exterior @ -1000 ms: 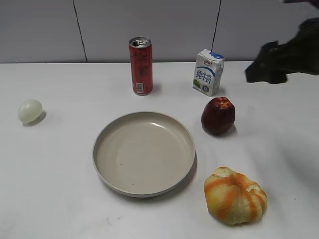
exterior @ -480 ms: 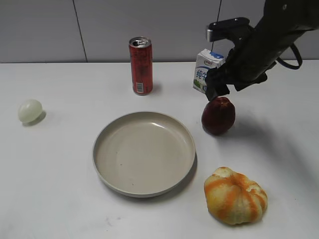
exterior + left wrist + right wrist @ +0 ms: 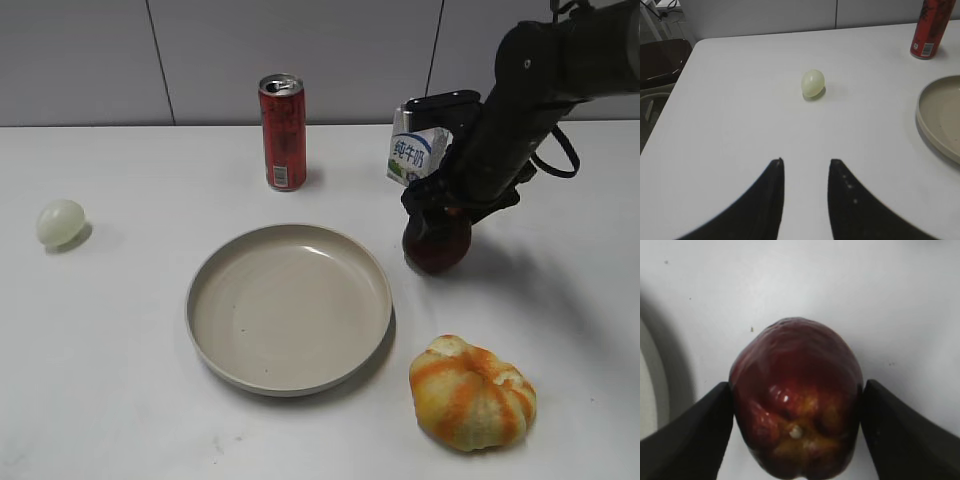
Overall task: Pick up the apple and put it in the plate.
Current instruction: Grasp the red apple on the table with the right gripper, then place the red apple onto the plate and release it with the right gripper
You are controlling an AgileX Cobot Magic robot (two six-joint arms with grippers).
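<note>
The dark red apple [image 3: 437,250] lies on the white table, right of the beige plate [image 3: 290,310]. My right gripper [image 3: 438,212] has come down over the apple from above. In the right wrist view its open jaws [image 3: 797,385] straddle the apple [image 3: 795,410], one black finger [image 3: 700,425] close against each side, and the yellowish stem dimple faces the camera. The apple rests on the table. My left gripper [image 3: 805,161] is open and empty above bare table; it does not show in the exterior view. The plate's rim also shows in the left wrist view [image 3: 940,115].
A red can [image 3: 283,132] and a milk carton [image 3: 415,150] stand at the back, the carton just behind the apple. An orange-and-yellow pumpkin-like fruit [image 3: 472,392] lies front right. A pale egg-like ball [image 3: 60,222] lies at the far left.
My right arm has swung in from the right and dropped onto the apple, so the jaws now straddle it. The apple and the other things have not moved.
</note>
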